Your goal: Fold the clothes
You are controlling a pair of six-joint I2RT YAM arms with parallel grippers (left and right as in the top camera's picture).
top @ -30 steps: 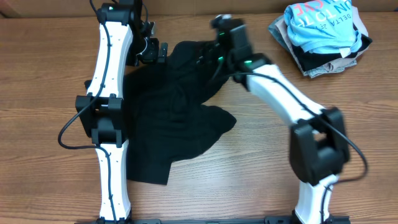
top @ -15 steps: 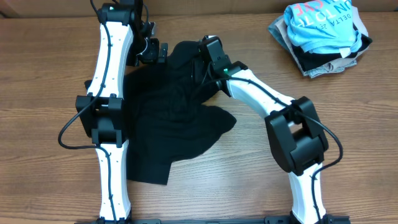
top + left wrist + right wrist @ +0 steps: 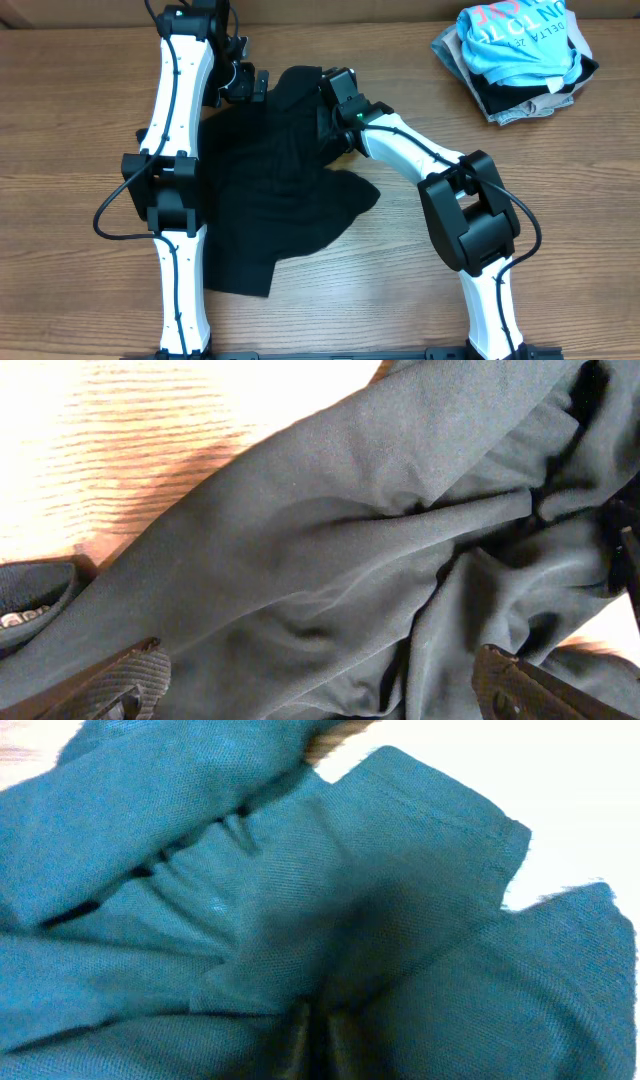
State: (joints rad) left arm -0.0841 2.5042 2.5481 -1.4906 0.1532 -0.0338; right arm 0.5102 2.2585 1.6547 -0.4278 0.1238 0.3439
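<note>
A large black garment [image 3: 280, 190] of soft, matte fabric is spread in a crumpled, irregular shape on the wood-grained worktop [image 3: 80, 120], between the two arms. It is heaped in loose folds toward the far end and lies flatter toward the near edge, where a squared corner is seen. A fine knit weave and a stitched hem are shown in the right wrist view. The right hand [image 3: 327, 128] is pressed together, pinching a bunched fold near the garment's far right edge. The left hand [image 3: 243, 84] is held spread wide over the far left edge of the cloth; contact cannot be told. Bare worktop is left open to the right. A pile of clothes [image 3: 500, 100], topped by a light blue T-shirt [image 3: 515, 35], is set well apart at the far right corner
</note>
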